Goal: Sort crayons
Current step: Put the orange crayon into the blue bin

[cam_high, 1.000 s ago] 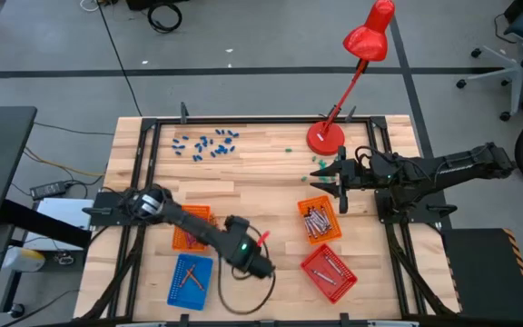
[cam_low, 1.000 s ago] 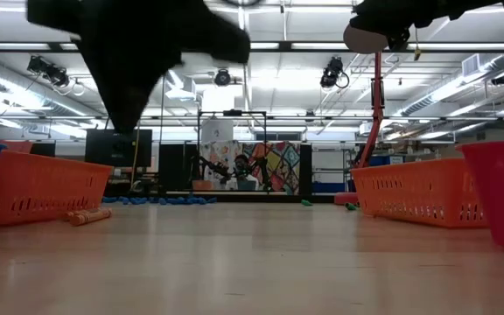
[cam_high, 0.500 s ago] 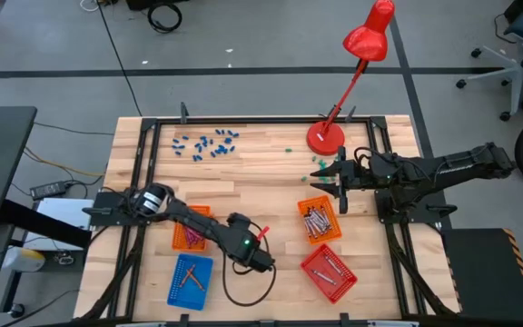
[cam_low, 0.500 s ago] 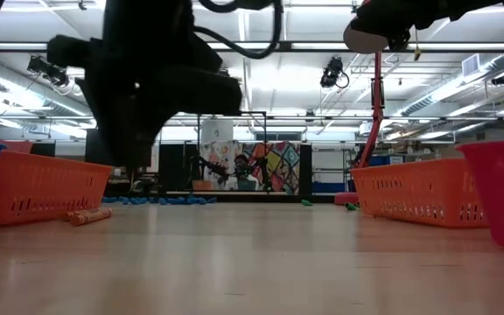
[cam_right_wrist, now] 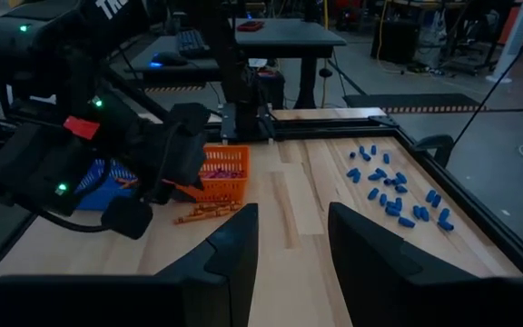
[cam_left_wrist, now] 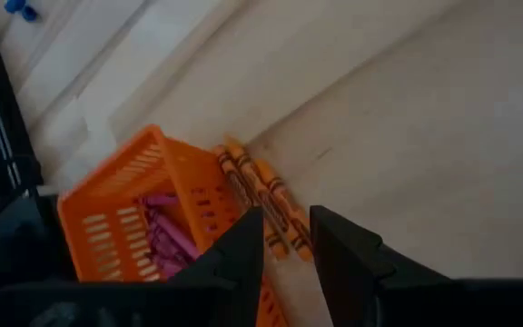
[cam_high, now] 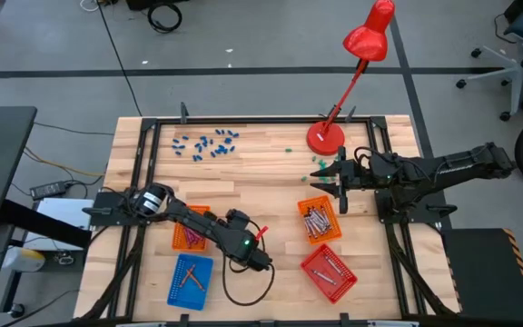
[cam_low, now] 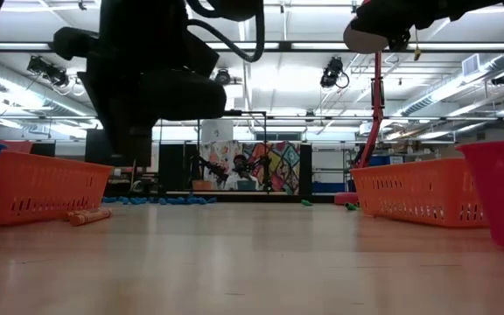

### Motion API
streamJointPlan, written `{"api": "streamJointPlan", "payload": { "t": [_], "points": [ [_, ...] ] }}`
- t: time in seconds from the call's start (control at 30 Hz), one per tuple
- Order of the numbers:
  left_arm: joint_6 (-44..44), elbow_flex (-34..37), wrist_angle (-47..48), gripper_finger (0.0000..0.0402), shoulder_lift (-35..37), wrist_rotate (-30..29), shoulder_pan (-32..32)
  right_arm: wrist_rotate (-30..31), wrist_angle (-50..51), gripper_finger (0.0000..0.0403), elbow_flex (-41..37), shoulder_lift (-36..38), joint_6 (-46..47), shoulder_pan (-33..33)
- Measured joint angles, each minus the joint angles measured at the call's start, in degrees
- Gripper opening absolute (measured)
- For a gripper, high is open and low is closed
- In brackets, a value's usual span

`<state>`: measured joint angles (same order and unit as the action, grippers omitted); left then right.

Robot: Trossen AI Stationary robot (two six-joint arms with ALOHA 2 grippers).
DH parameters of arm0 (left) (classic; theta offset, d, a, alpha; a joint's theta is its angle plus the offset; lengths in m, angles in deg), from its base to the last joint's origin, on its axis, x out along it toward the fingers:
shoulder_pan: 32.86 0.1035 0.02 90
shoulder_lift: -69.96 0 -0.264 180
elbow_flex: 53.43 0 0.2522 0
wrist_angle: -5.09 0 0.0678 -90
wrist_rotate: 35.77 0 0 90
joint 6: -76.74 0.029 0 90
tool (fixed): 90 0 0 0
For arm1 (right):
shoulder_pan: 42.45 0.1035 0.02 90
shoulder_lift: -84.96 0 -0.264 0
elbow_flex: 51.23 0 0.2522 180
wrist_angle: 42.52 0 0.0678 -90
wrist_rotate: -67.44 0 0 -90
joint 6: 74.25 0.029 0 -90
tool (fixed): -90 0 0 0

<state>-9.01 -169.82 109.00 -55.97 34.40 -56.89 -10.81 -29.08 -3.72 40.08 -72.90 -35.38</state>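
A few orange crayons (cam_left_wrist: pixel 263 195) lie side by side on the wood, against the outer wall of the left orange basket (cam_left_wrist: pixel 116 213), which holds pink crayons (cam_left_wrist: pixel 166 234). My left gripper (cam_left_wrist: pixel 287 218) hangs open over their near ends, slanting down, one finger on either side of them, touching nothing. The low view shows it (cam_low: pixel 134 156) above the table, with the crayons (cam_low: pixel 90 215) lying below. My right gripper (cam_right_wrist: pixel 293 227) waits open above the table's right side (cam_high: pixel 330 175). Grey crayons (cam_high: pixel 316 221) fill the right orange basket.
A blue basket (cam_high: pixel 178 292) and a red basket (cam_high: pixel 311 272) stand near the front edge. Small blue pieces (cam_high: pixel 207 143) are scattered at the far left. A red lamp's base (cam_high: pixel 325 138) stands far right. Black frame rails (cam_high: pixel 143 182) border the table.
My left gripper has sunk toward the table beside the left orange basket and rolled its wrist. In the low view its dark tip hangs lower than before.
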Motion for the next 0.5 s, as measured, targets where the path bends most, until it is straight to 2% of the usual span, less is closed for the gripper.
{"api": "streamJointPlan", "payload": {
  "t": [0.17,0.5],
  "points": [
    [2.87,0.0,-0.11,0.0105,2.51,-1.69,1.16,0.02,0.28,0.0139,0.0,0.0,0.02,0.0],
    [2.22,-0.07,-0.07,0.0105,11.19,-10.58,1.27,-1.16,1.01,0.0139,0.0,0.0,0.74,0.12]
  ]
}}
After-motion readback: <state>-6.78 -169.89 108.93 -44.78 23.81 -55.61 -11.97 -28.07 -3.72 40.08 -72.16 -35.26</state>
